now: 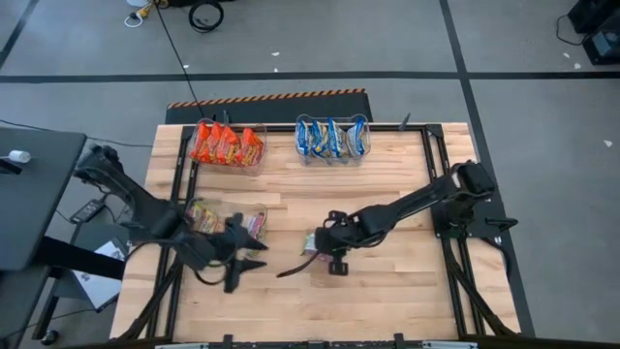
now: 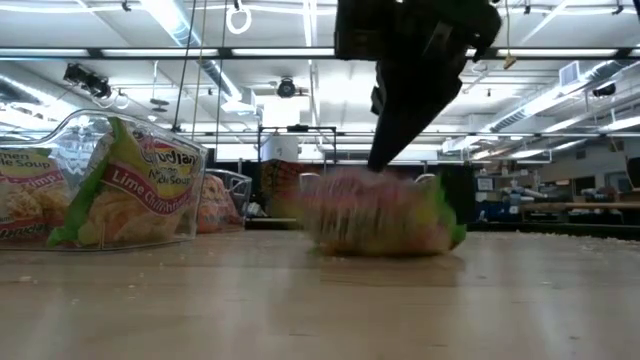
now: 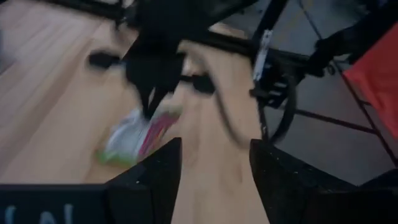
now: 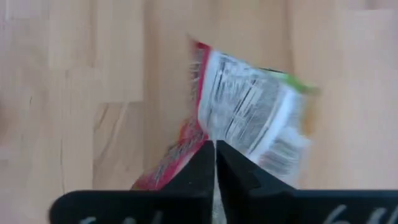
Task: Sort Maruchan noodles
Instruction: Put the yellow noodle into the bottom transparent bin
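Note:
A green-and-white noodle packet (image 1: 311,243) lies near the table's middle, blurred in the low view (image 2: 380,222). My right gripper (image 1: 326,244) comes down on it and is shut at its edge. My left gripper (image 1: 242,268) stands open over the near left of the table with nothing between its fingers (image 3: 214,180), pointing toward that packet (image 3: 134,137). A clear bin (image 1: 221,219) with green packets stands just beyond the left gripper. Two more clear bins at the far edge hold orange packets (image 1: 228,145) and blue packets (image 1: 332,139). My right gripper pinches the packet by its crimped edge (image 4: 202,134) between the two shut fingertips (image 4: 205,163). The fingers slant down onto it from above. The packet hangs below the fingers with its lower side at the tabletop (image 2: 385,250); whether it is clear of the wood, I cannot tell.
Bare wood lies between the two grippers and along the near edge (image 1: 387,301). The bin of lime packets (image 2: 120,185) fills the left of the low view. Black frame rails run along the table's left and right sides (image 1: 441,194).

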You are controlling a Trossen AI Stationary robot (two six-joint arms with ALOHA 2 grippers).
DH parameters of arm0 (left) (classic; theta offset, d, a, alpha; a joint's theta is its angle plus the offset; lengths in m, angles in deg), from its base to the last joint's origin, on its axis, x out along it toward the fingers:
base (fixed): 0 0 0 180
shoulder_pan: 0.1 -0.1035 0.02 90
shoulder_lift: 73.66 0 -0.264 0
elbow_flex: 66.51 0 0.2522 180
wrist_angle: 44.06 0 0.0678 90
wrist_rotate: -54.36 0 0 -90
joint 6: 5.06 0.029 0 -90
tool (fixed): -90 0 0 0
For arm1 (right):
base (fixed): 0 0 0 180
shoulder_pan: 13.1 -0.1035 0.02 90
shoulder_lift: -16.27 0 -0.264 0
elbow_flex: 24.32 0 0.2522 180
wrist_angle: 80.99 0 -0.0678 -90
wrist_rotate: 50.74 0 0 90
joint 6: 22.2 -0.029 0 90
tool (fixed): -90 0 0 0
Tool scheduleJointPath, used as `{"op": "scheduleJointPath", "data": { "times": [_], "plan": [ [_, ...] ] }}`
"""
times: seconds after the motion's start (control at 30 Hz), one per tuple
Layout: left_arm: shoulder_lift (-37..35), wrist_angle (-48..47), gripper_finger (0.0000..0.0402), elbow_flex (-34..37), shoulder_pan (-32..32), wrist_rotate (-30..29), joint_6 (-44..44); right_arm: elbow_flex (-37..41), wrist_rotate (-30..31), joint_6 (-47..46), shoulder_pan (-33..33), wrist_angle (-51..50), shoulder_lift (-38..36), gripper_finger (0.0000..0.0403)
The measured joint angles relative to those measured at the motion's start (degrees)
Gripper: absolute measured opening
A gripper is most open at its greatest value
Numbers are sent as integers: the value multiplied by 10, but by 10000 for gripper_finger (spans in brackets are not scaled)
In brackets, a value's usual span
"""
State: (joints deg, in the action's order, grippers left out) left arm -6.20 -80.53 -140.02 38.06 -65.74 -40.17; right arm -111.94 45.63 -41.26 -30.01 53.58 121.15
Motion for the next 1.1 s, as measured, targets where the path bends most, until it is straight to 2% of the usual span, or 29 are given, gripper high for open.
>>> {"op": "scheduleJointPath", "data": {
  "times": [0.07, 0.17, 0.27, 0.4, 0.5, 0.6, 0.8, 0.9, 1.03, 1.1],
  "plan": [
    [41, 25, 185, -18, -1, 7, 30, 0, -1, 10, -5, 15, 10, 31],
    [107, 14, 182, -51, -4, 10, 49, 0, -32, 12, -9, 23, 0, 69],
    [156, -8, 187, -81, -8, 22, 42, 0, -40, 10, -19, -8, -45, 110],
    [218, -26, 200, -127, -9, 52, 91, -1, -1, -10, -55, -77, -126, 145],
    [271, -82, 210, -161, -20, 57, 133, -1, 56, -25, -95, -111, -178, 152],
    [314, -99, 221, -181, -47, 57, 156, 0, 124, -50, -135, -135, -218, 151],
    [392, -31, 231, -187, -104, 42, 261, 0, 228, -152, -182, -151, -269, 151],
    [422, -13, 231, -187, -128, 40, 312, 0, 260, -181, -191, -154, -282, 151],
    [445, 0, 231, -187, -150, -10, 359, 0, 277, -199, -192, -157, -283, 151],
    [456, -8, 231, -187, -161, 4, 371, 0, 279, -198, -190, -152, -277, 151]
  ]
}}
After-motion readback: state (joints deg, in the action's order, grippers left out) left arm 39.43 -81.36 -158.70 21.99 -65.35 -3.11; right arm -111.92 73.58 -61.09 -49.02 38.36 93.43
